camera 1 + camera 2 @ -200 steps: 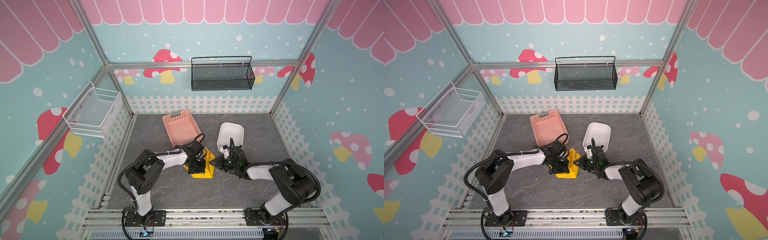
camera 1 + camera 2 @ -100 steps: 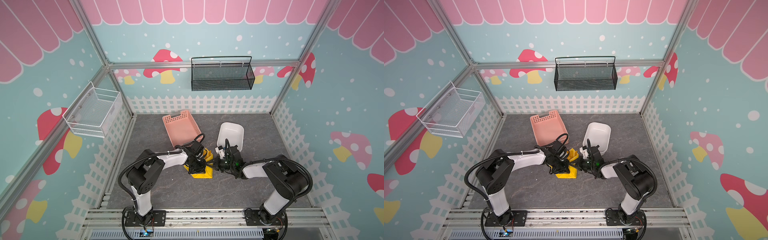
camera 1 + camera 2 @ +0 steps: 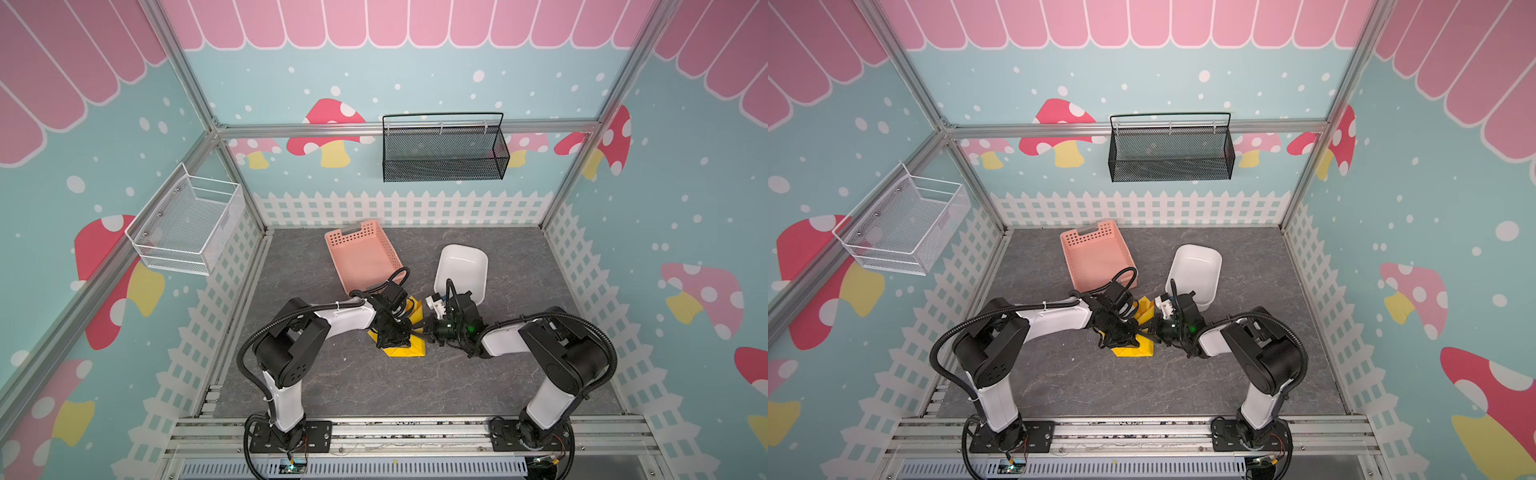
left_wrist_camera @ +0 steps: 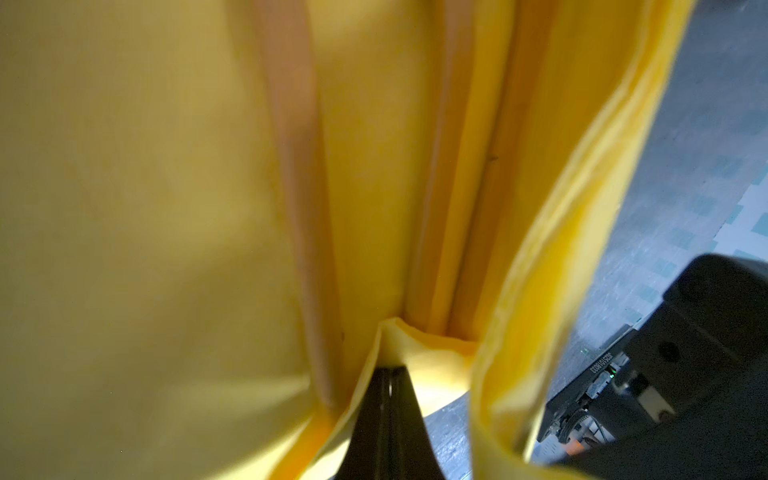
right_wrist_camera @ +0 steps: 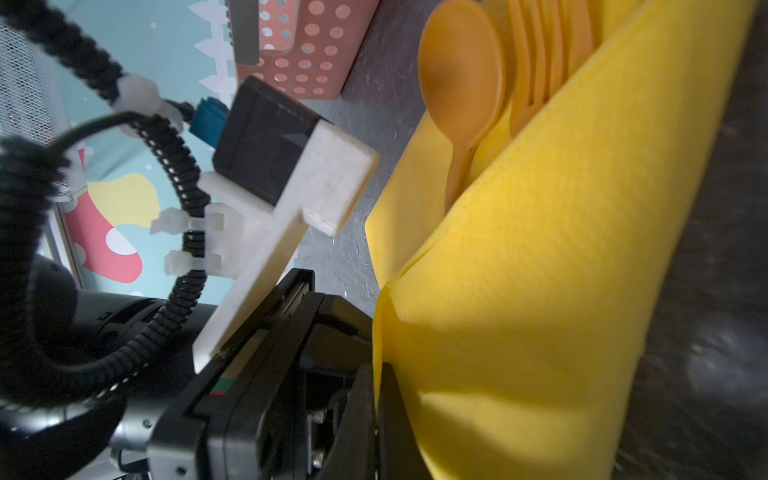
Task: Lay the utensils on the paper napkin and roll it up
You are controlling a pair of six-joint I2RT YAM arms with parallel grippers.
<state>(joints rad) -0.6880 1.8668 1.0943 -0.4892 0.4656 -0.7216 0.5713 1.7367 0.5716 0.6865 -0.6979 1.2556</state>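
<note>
Both arms meet at mid-worktop [image 3: 374, 386], just in front of the pink basket [image 3: 361, 257] and the white tub [image 3: 461, 266].

Paper napkin [image 3: 405, 352]: lies on the worktop between the two wrists and is partly covered by them in both top views. Only its near corner and a far strip show clear. It is not flat; one side is lifted and folded over.

Left end effector [image 4: 390, 376]: jaws clenched, black tips pressed together on a pinched edge of the paper napkin [image 4: 124, 208]. The sheet forms a trough ahead of the tips. Three orange handles of the utensils [image 4: 299, 166] run lengthwise along it, and a raised flap stands on one side.

Right end effector [image 5: 379, 374]: jaws clamped tight on the napkin's edge, paper caught between the tips. From here the paper napkin [image 5: 561, 249] drapes over the cutlery as a long fold.

Utensils: they lie inside the fold with their heads poking out at the end nearer the pink basket. The spoon [image 5: 461, 79] shows its round bowl and the top of its handle. The fork [image 5: 536, 62] sits just beside it, tines showing. What the third piece is I cannot tell.

The left wrist's camera housing shows close by in the right wrist view.

Black wire basket [image 3: 444, 151] hangs on the back wall, white wire basket [image 3: 187, 228] on the left wall.
</note>
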